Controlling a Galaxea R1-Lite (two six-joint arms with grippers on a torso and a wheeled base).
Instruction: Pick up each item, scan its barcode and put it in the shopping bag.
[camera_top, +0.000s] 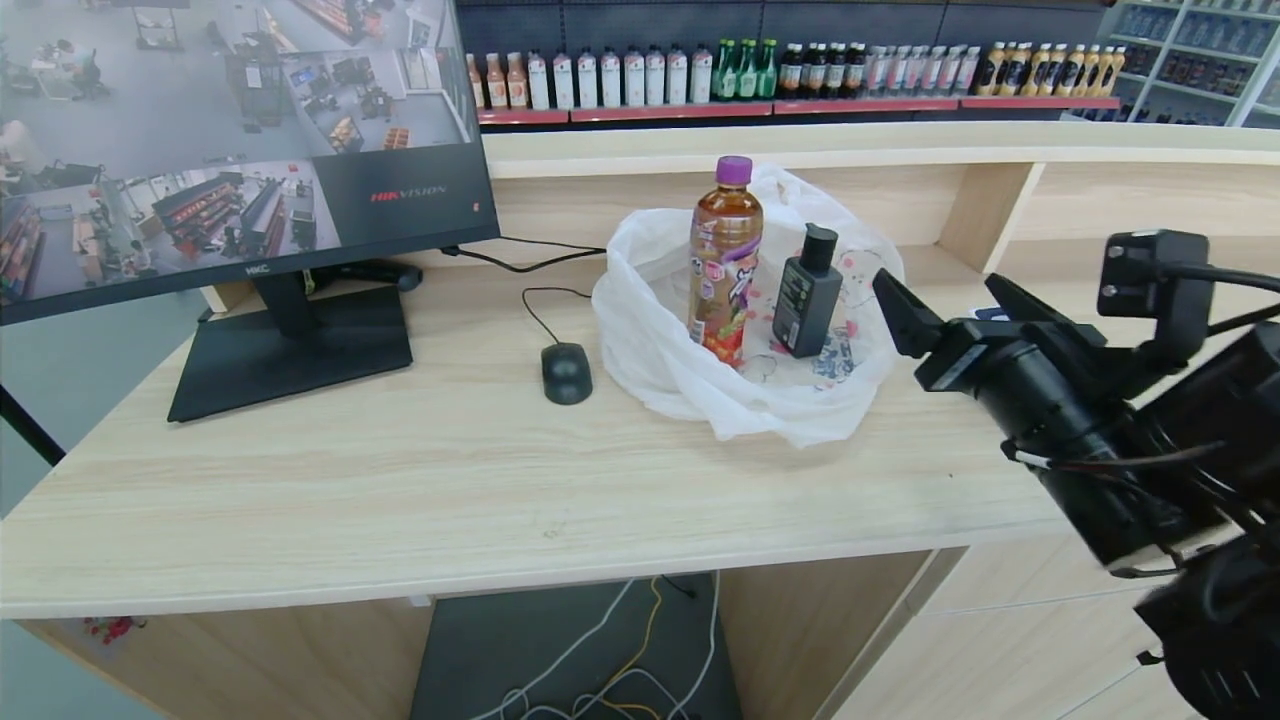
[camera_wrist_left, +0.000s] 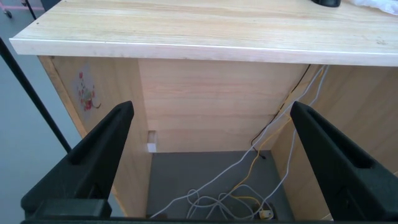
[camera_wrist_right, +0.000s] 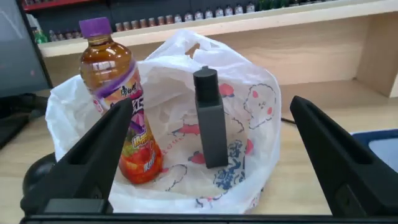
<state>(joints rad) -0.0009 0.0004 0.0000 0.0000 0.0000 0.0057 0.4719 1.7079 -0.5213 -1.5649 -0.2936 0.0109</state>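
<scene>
white plastic bag (camera_top: 660, 350) sits open on the counter (camera_top: 400, 480), rim slumped, so items stand upright inside: one tea bottle (camera_top: 725, 260) and one dark bottle (camera_top: 808, 295), two in all. right gripper (camera_top: 935, 285) faces it, fingers spread, empty. left gripper (camera_wrist_left: 211, 109), also spread, hangs below the counter edge, apparently idle.

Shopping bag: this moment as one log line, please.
shopping bag: drink bottle, dark bottle upright inside | right gripper: open, empty | left gripper: open
</scene>
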